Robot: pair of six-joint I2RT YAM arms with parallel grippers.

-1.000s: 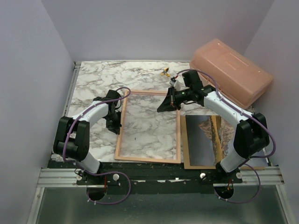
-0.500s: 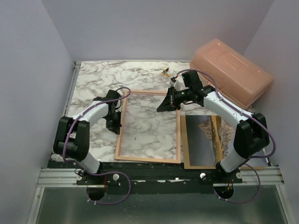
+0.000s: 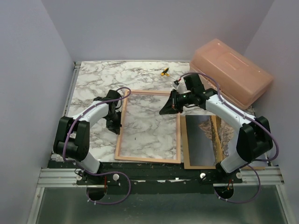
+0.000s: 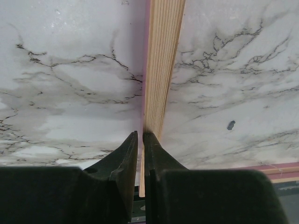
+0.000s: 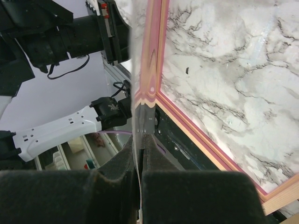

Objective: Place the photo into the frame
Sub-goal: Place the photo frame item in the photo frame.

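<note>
The frame (image 3: 119, 140) lies flat in the middle of the counter (image 3: 93, 84). Just right of it, the photo (image 3: 203, 140) rests on a board (image 3: 184, 145). A box (image 3: 231, 72) sits at the far right, and a small item (image 3: 164, 72) lies beyond the frame. The left tool (image 3: 113, 123) is at the frame's left rail, and the right tool (image 3: 166, 108) is at its far right corner.

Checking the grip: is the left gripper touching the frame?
Touching. Left wrist view: the left gripper pinches the rail of the frame between its fingertips.

Wood-toned, seemingly pink-edged frame (image 3: 120, 133); marbled table (image 3: 96, 79)
</note>
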